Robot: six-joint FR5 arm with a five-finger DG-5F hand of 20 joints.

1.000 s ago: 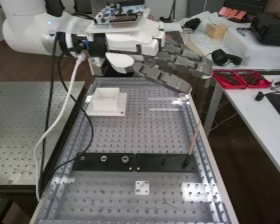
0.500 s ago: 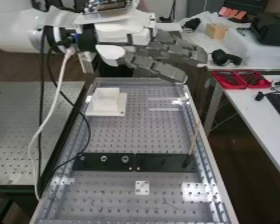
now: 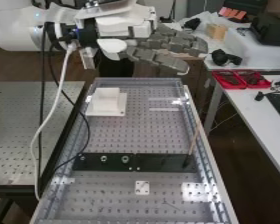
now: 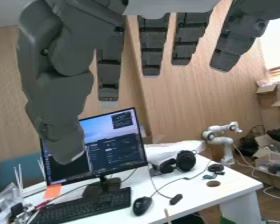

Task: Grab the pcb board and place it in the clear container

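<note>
Hand: your hand (image 3: pixel 158 59) is up over the bench's far end, fingers loosely straight and spread, nothing in them. Good shape to start the reach, I'd leave it like that on the way in.
Pcb board: my best guess is the small white square plate (image 3: pixel 142 187), lying flat on the perforated bench (image 3: pixel 117 140), just on the near side of the dark strip. Can't swear to it, so confirm first. If so, you're at the approach, pickup still to do.
Pickup: it looks thin, so I'd come straight down, get fingertips and thumb on opposite edges, and pinch lightly. Scooping will probably just skate it around.
Dark strip: there's hardware (image 3: pixel 125 159) on it (image 3: pixel 165 162), so stay high until you're past it.
Thin stick: it stands (image 3: pixel 194 137) at the strip's right end, easy to clip. Keep left.
Clear container: the pale edges (image 3: pixel 164 109) at far right could be it, hard to tell. Lift well clear, lower, then let go gently.
White block: far left (image 3: pixel 107 101), give it room.
</note>
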